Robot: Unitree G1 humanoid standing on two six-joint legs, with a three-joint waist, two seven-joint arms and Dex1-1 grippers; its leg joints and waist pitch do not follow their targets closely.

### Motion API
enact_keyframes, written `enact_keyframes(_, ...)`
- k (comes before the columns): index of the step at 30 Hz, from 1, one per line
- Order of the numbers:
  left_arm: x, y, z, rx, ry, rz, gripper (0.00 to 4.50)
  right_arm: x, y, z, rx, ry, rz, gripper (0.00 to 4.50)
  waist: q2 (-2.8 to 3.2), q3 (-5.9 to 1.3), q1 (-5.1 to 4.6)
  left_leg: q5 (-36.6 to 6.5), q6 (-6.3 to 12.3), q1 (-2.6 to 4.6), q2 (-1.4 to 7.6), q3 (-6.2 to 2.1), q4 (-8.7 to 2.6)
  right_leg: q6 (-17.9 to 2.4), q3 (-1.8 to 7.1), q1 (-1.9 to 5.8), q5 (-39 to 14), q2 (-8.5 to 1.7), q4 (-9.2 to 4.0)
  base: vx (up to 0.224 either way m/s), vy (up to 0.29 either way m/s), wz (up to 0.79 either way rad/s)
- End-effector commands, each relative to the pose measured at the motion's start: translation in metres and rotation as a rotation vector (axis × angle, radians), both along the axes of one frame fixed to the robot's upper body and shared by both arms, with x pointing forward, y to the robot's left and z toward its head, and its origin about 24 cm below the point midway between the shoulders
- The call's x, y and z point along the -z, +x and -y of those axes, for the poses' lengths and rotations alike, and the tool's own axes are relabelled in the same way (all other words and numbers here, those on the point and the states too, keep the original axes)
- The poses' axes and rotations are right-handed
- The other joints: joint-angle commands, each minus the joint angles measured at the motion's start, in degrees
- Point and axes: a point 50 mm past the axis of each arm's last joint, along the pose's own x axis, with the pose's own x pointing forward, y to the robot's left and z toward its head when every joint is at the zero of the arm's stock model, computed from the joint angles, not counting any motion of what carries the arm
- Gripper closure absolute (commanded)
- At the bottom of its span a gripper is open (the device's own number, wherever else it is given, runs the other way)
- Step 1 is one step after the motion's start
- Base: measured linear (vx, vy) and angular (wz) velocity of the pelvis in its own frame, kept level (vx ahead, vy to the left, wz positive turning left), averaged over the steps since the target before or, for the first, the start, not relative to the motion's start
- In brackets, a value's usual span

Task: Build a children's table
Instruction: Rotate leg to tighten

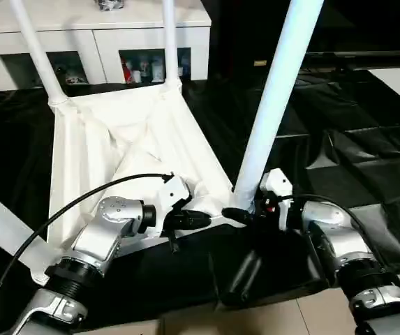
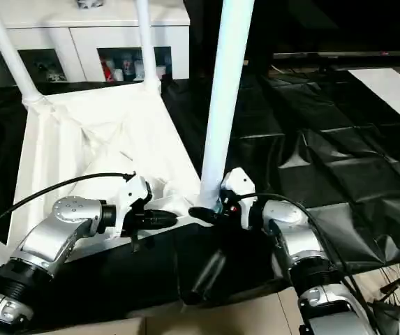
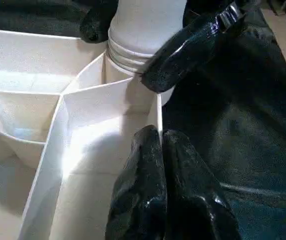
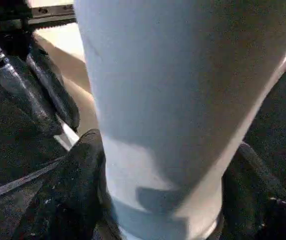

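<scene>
In the left eye view, the two silver forearms are nearest to the camera. The left claw point(image 1: 198, 220) reaches toward the near corner of the table top point(image 1: 126, 150), which lies upside down on a black sheet point(image 1: 339, 139) with its ribbed underside up. Its two black fingers are closed on the thin wall at the near edge of the top. The right claw point(image 1: 240, 215) comes from the other side and holds the base of a white leg point(image 1: 273, 98), which stands upright in the near right corner socket. Two more legs point(image 1: 35, 49) rise from the far corners, and a fourth leg point(image 1: 4, 230) stands upright in the near left corner. Behind the sheet stands a white cabinet point(image 1: 95, 35).

In the right eye view, the same scene shows: both claws meet at the near corner of the top, just beside each other.

In the left wrist view, the closed fingers point(image 3: 152, 200) pinch the thin white edge wall of the top, and the leg's ringed base point(image 3: 135, 45) sits in its socket, with the right claw's fingers around it.

In the right wrist view, the two fingers point(image 4: 75, 195) stand wide on both sides of the leg and touch it.
</scene>
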Motion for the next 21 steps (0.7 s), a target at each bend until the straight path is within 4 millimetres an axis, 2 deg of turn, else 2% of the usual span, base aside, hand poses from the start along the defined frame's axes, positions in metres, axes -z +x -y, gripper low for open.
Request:
enact_keyframes(1,0.005,0.004,0.005,-0.057,0.007,-0.014,4.5,0.004,0.008,0.001,0.14,-0.016,0.002,1.8,-0.52,-3.02,-0.19,-9.66,5.94,0.51,1.71,-0.3,-3.36,-16.7,1.39,3.03,-6.34,-2.06,-2.66,0.0,0.0,0.0)
enact_keyframes(2,0.007,0.006,0.008,-0.087,0.017,-0.013,4.5,0.006,0.011,-0.001,0.198,-0.012,0.007,1.8,-0.54,-2.94,-0.24,-10.76,5.31,0.59,1.66,-0.3,-3.41,-16.29,1.4,2.92,-8.14,-2.04,-2.88,0.0,0.0,0.0)
enact_keyframes(5,0.012,0.011,0.015,-0.147,0.031,-0.018,4.5,0.009,0.016,-0.007,0.336,0.011,0.004,1.81,-0.59,-2.63,-0.69,-15.61,2.11,0.57,1.54,-0.58,-3.77,-13.27,1.46,2.68,-16.85,-2.1,-3.62,0.0,0.0,0.0)
enact_keyframes(7,0.018,0.018,0.03,-0.246,0.037,-0.037,4.5,0.014,0.022,-0.019,0.516,0.049,-0.018,1.81,-0.51,-2.67,-0.95,-16.67,1.25,0.73,1.48,-0.6,-3.78,-12.33,1.53,2.43,-18.41,-2.08,-3.83,0.0,0.0,0.0)
enact_keyframes(8,0.019,0.02,0.034,-0.267,0.039,-0.043,4.5,0.015,0.023,-0.022,0.556,0.052,-0.021,1.81,-0.31,-2.67,-1.0,-16.83,1.0,0.8,1.45,-0.6,-3.8,-12.17,1.57,2.24,-18.53,-2.03,-3.83,0.0,0.0,0.0)
enact_keyframes(9,0.019,0.02,0.034,-0.267,0.039,-0.043,4.5,0.015,0.023,-0.022,0.556,0.052,-0.021,1.81,-0.43,-2.7,-1.01,-17.06,0.5,0.87,1.41,-0.71,-3.87,-11.9,1.48,2.34,-18.82,-2.0,-3.95,0.0,0.0,0.0)
enact_keyframes(10,0.021,0.025,0.039,-0.334,0.062,-0.033,4.5,0.018,0.025,-0.029,0.651,0.05,-0.042,1.81,-0.18,-2.76,-1.12,-17.04,0.49,0.74,1.36,-0.72,-3.85,-11.92,1.55,2.25,-18.42,-2.01,-3.88,0.0,0.0,0.0)
enact_keyframes(13,0.022,0.037,0.051,-0.462,0.085,-0.008,4.5,0.023,0.029,-0.047,0.809,0.03,-0.088,1.81,-0.11,-2.85,-1.18,-17.85,0.37,1.05,1.1,-0.6,-3.78,-12.08,1.47,1.97,-16.93,-1.77,-4.04,0.0,0.0,0.0)
enact_keyframes(15,0.02,0.041,0.056,-0.51,0.078,0.003,4.5,0.023,0.03,-0.057,0.86,0.028,-0.117,1.81,-0.17,-2.94,-0.9,-18.39,0.46,1.2,1.12,-0.62,-3.77,-11.79,1.41,2.04,-16.53,-1.81,-4.09,0.0,0.0,0.0)
enact_keyframes(18,0.019,0.043,0.062,-0.504,0.086,0.017,4.5,0.021,0.029,-0.078,0.808,0.035,-0.129,1.81,-0.39,-3.04,-0.49,-17.04,1.33,0.77,1.16,-0.65,-3.86,-11.21,1.34,2.41,-14.41,-1.92,-3.86,0.0,0.0,0.0)
enact_keyframes(20,0.019,0.042,0.064,-0.498,0.085,0.019,4.5,0.019,0.029,-0.085,0.771,0.05,-0.12,1.81,-0.5,-3.04,-0.28,-15.76,1.97,0.61,1.19,-0.58,-3.83,-11.38,1.35,2.59,-12.49,-2.0,-3.73,0.0,0.0,0.0)
enact_keyframes(21,0.019,0.042,0.064,-0.493,0.087,0.024,4.5,0.018,0.029,-0.085,0.763,0.124,-0.167,1.81,-0.66,-2.98,-0.22,-15.91,2.43,0.62,1.15,-0.5,-3.83,-11.41,1.34,2.6,-12.79,-2.0,-3.79,0.0,0.0,0.0)
